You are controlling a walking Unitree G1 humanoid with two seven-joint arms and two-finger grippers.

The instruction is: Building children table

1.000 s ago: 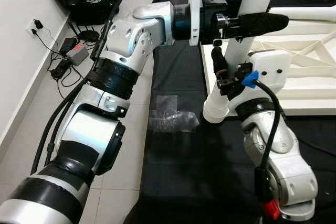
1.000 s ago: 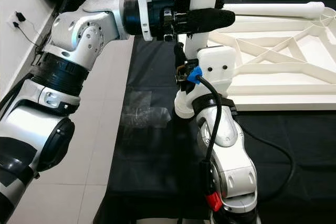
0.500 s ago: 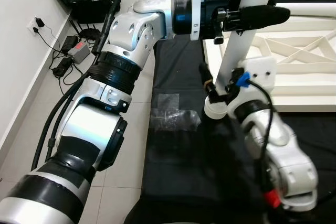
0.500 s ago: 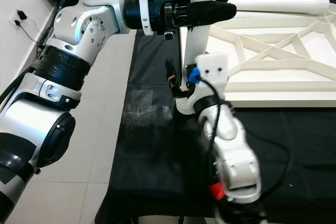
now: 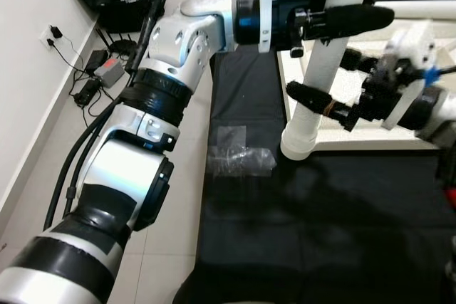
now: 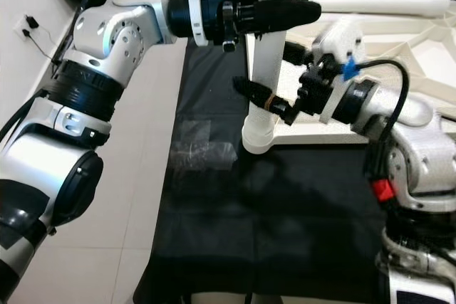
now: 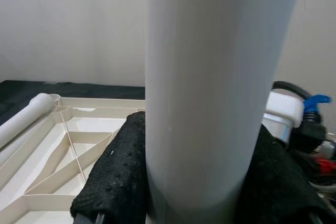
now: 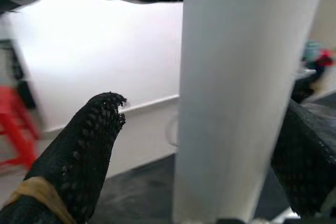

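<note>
Assembly looks early: one white leg [image 5: 322,69] stands upright at the near-left corner of the upturned tabletop frame [image 6: 399,55], while a second leg [image 6: 377,5] lies loose along the frame's far edge, toward 1 o'clock. The left gripper [image 5: 342,19] has its fingers clamped around the standing leg high up. The right gripper [image 6: 274,101] straddles it lower down, fingers [image 8: 84,145] spread and apart from the leg. A clear hardware bag [image 5: 239,158] lies at 9 o'clock from the leg's foot. Head views show bag and black cloth [image 5: 299,233]; wrist views show finger contact closely.
</note>
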